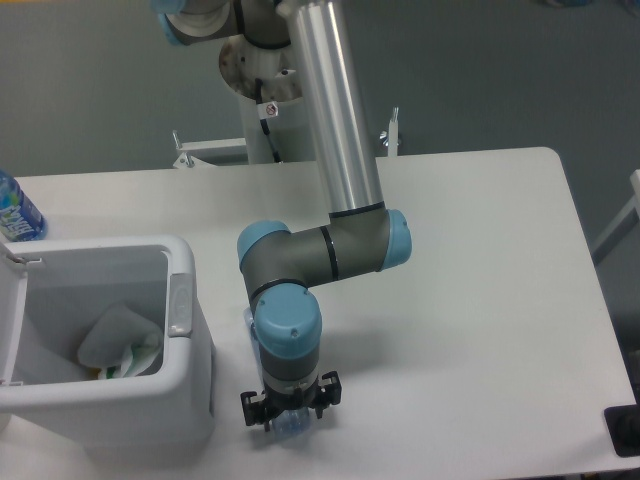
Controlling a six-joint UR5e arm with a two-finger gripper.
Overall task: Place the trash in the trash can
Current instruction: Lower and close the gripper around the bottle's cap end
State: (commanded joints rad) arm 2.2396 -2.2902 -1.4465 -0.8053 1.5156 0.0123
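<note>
- The arm (340, 130) comes down from the top of the view as a long silver tube, bends at a grey elbow with blue caps, and turns its wrist straight down near the table's (480, 300) front edge
- The gripper (288, 412) points down at the table, its black fingers set on either side of the clear water bottle (288, 424) — whether they press on it or stand just clear, I cannot tell
- That bottle lies flat on the table, mostly hidden under the wrist, just to the right of the trash can (110, 345)
- One trash can, white, lid open, stands at the left front
- One crumpled white wrapper (120, 342) with a green mark lies inside it
- Two bottles in all — the second, with a bright blue label (15, 210), stands at the far left edge
</note>
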